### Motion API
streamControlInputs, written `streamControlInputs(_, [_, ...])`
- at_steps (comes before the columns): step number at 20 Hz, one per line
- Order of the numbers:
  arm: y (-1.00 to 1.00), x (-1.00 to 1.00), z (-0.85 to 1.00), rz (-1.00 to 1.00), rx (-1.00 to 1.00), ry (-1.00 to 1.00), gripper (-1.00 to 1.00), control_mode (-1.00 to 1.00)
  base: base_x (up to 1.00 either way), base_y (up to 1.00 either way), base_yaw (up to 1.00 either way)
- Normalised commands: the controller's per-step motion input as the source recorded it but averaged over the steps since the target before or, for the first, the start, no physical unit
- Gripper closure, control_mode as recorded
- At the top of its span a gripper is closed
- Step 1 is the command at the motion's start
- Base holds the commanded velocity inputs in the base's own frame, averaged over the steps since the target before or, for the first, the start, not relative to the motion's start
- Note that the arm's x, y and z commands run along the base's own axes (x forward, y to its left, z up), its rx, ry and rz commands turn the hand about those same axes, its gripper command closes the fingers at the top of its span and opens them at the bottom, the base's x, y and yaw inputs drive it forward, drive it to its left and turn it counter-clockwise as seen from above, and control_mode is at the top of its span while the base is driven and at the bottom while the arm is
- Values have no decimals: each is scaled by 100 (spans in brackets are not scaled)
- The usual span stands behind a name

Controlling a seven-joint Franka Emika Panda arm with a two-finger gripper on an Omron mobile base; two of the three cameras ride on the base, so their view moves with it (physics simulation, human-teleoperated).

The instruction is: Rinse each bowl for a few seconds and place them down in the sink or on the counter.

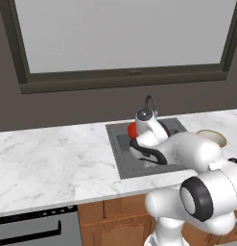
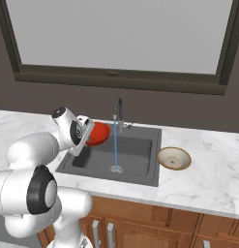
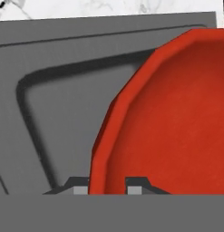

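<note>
My gripper [image 2: 87, 132] is shut on the rim of the glossy red bowl [image 2: 98, 133], holding it tilted over the left part of the dark grey sink [image 2: 140, 178]. In the hand view the two fingertips [image 3: 80, 188] pinch the red bowl [image 3: 177, 118] at its edge, with the sink [image 3: 63, 113] floor behind it. From the left base view the red bowl [image 1: 132, 129] peeks out beside the hand. A blue stream of water [image 2: 115, 145] runs from the faucet [image 2: 118, 114] to the drain, to the right of the bowl. The beige bowl [image 2: 173, 158] sits upright on the counter [image 2: 208, 179] right of the sink.
A wide window with a dark frame [image 2: 116, 80] runs along the wall behind the sink. White marble counter [image 1: 48, 163] stretches left of the basin. Wooden cabinets [image 2: 140, 227] lie below, and a dark appliance front [image 1: 29, 228] is at lower left.
</note>
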Motion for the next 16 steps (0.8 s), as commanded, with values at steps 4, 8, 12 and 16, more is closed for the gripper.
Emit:
streamControlInputs(4, [-8, 8, -5, 0, 0, 0, 100, -100, 0, 0, 0])
streamControlInputs(8, [-12, 9, -6, 0, 0, 0, 100, -100, 0, 0, 0])
streamControlInputs(12, [-10, 13, -8, 0, 0, 0, 100, -100, 0, 0, 0])
streamControlInputs(16, [-8, 14, -8, 0, 0, 0, 100, -100, 0, 0, 0])
